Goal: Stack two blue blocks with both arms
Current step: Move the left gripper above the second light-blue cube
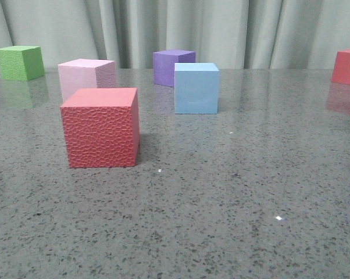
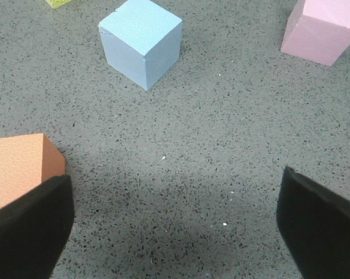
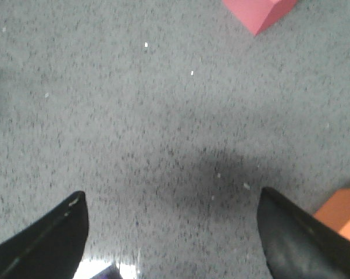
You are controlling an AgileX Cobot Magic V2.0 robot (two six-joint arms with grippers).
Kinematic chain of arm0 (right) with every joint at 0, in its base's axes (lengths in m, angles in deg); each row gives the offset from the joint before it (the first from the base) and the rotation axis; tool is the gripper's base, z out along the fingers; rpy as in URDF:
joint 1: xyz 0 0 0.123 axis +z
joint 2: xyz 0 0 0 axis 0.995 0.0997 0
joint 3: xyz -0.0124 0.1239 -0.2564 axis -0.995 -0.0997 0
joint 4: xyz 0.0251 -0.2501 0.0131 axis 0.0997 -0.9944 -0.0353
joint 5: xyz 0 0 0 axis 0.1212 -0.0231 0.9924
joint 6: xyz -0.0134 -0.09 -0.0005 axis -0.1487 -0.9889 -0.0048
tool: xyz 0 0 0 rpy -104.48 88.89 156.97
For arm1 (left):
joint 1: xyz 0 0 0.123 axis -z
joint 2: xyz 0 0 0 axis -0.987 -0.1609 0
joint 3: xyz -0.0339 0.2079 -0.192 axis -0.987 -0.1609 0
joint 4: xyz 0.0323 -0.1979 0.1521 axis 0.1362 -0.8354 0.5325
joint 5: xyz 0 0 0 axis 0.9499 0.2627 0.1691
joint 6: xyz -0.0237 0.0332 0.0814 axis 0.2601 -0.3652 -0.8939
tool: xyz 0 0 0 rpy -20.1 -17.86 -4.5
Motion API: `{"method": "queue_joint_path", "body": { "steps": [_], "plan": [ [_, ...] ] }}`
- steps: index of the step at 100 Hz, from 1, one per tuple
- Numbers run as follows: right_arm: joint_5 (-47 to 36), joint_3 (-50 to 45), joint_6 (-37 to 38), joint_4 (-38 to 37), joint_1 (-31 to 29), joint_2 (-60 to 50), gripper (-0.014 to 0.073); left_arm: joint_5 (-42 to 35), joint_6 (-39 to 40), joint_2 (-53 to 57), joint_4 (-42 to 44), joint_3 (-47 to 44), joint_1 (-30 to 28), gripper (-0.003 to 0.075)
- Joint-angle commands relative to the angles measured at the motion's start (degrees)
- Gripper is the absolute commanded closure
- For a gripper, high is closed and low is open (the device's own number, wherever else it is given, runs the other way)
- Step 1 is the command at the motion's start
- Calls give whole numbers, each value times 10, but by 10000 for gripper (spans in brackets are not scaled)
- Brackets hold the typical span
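One pale blue block (image 1: 196, 88) stands on the table right of centre, in front of the purple cube (image 1: 172, 67). The left wrist view shows a pale blue block (image 2: 141, 42) on the table well beyond the fingers; I cannot tell if it is the same one. I never see two blue blocks together in one view. My left gripper (image 2: 175, 200) is open and empty above bare table. My right gripper (image 3: 172, 212) is open and empty above bare table. Neither gripper shows in the front view.
A textured red cube (image 1: 100, 127) stands front left, with a pink cube (image 1: 85, 77) behind it and a green cube (image 1: 20, 62) far left. Another red cube (image 1: 347, 67) stands far right. An orange-red cube (image 2: 17, 170) sits by my left finger, a pink cube (image 2: 323, 29) further off.
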Motion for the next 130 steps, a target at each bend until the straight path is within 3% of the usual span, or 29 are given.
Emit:
{"method": "queue_joint_path", "body": {
  "steps": [1,45,75,98,130],
  "plan": [
    [-44,-30,-5,-2,-5,-56,1,-31,2,-2,2,20,-2,47],
    [-59,-156,-5,9,-5,-228,1,-31,2,-2,2,20,-2,47],
    [-59,-157,-5,9,-5,-239,1,-40,2,-2,5,20,-2,47],
    [-64,-157,-5,11,-5,-239,1,-106,2,-9,78,24,-2,47],
    [-70,-157,-5,16,-5,-239,1,-106,-66,-137,107,151,-2,47]
  ]
}}
